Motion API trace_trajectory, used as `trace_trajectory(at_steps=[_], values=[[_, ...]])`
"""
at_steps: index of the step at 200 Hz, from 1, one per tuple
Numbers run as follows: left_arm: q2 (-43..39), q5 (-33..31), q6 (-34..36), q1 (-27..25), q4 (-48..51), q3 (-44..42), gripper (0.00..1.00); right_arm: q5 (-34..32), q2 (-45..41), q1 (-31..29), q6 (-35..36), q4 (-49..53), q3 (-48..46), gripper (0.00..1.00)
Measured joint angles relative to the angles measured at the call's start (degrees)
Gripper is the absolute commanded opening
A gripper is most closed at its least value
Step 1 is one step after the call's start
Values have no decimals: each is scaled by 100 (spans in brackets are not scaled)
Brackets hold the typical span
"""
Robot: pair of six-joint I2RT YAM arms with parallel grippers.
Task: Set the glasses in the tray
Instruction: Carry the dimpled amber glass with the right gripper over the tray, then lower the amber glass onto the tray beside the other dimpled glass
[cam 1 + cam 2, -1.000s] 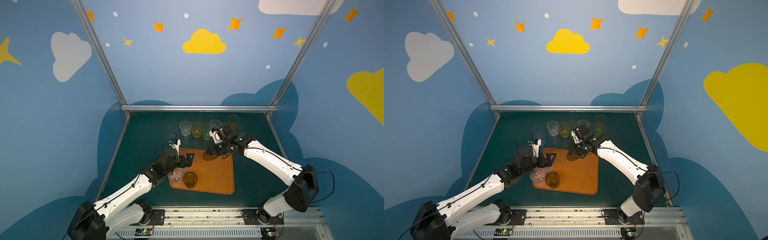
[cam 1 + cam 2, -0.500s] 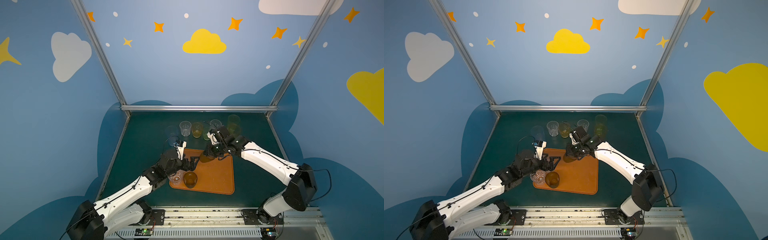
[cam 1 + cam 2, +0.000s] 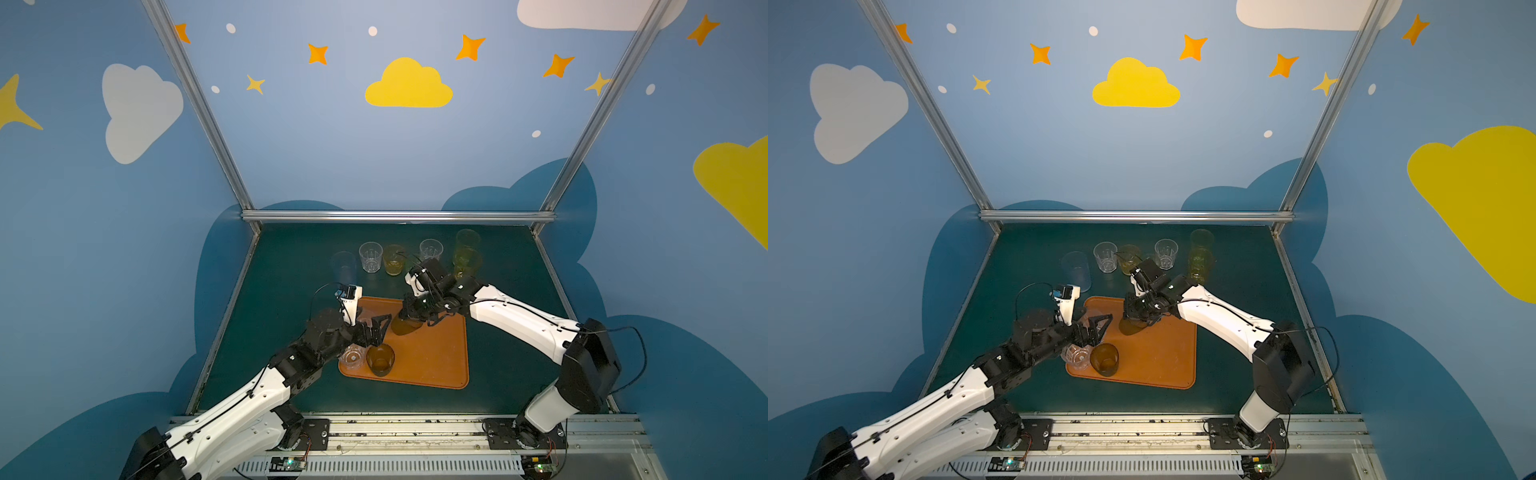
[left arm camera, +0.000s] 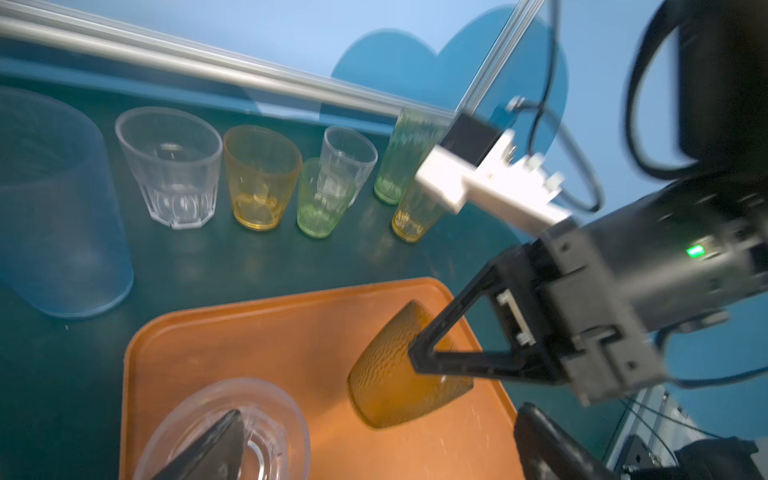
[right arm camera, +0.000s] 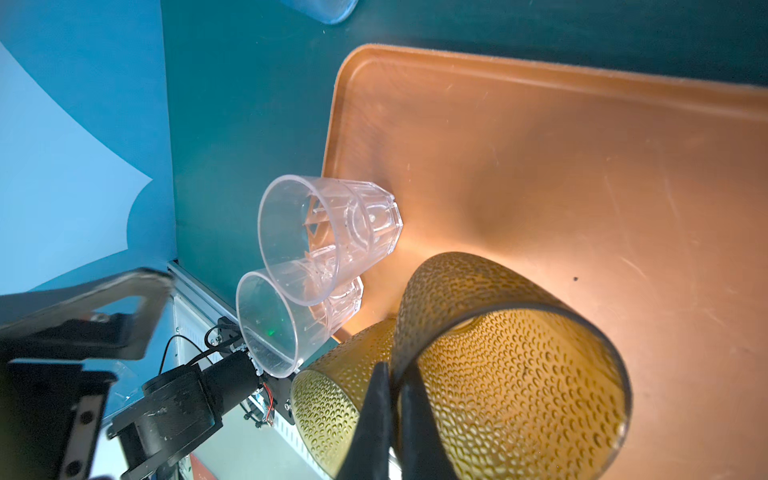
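Note:
The orange tray [image 3: 432, 353] [image 5: 540, 166] lies mid-table. My right gripper [image 3: 409, 313] [image 5: 395, 382] is shut on the rim of a dark brown glass [image 5: 511, 374] [image 4: 399, 374], held tilted just above the tray's far left part. On the tray's near left corner stand a second brown glass [image 3: 380, 359] [image 5: 332, 407] and two clear faceted glasses [image 5: 328, 237] [image 5: 282, 320]. My left gripper [image 3: 376, 330] [image 4: 374, 453] hovers open over those clear glasses, holding nothing.
Behind the tray a row stands on the green mat: a frosted bluish glass [image 4: 58, 208], a clear glass [image 4: 170, 166], an amber glass [image 4: 259, 178], a green glass [image 4: 322, 199], another clear glass [image 3: 431, 249] and a tall green glass and a yellow glass [image 3: 467, 241] [image 3: 465, 262]. The two grippers are close together.
My right gripper has carried the brown glass a little leftward and down over the tray. The left gripper has barely shifted and stays open.

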State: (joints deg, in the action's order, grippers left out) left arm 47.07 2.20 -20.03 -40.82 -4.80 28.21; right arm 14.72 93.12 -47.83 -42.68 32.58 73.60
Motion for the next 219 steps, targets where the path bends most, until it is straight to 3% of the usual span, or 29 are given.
trace_trajectory(at_steps=[183, 219], values=[[-179, -302, 7, -44, 81, -188, 100, 391, 927, -321, -212, -109, 330, 0], [-179, -321, 7, -44, 83, -188, 100, 439, 1027, -348, -199, -66, 409, 11]])
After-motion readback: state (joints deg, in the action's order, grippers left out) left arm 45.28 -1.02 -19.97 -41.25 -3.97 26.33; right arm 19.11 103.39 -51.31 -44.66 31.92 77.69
